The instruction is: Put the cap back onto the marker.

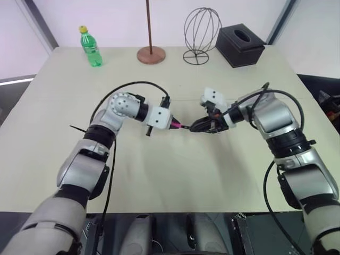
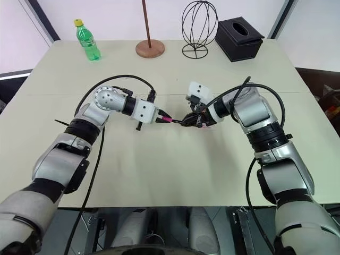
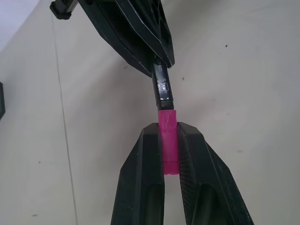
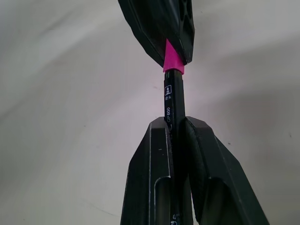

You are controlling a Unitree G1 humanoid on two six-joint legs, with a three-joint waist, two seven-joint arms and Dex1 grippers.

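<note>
Above the middle of the desk [image 1: 159, 175] our two grippers meet tip to tip: our left gripper [image 3: 169, 140] has its fingers [image 3: 145, 178] closed on the pink cap [image 3: 168, 140], and our right gripper [image 4: 176, 129] has its fingers closed on the dark marker [image 4: 173, 101]. The cap's open end sits on the marker's end, the two in one line. At the desk's far edge stand a green bottle [image 1: 91, 47], a rod on a round base [image 1: 151, 53], a wire frame [image 1: 201, 33] and a black box [image 1: 239, 44].

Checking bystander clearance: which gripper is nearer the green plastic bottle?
Left. The left gripper sits mid-table on the green plastic bottle's side; the right gripper is beside it, further away.
</note>
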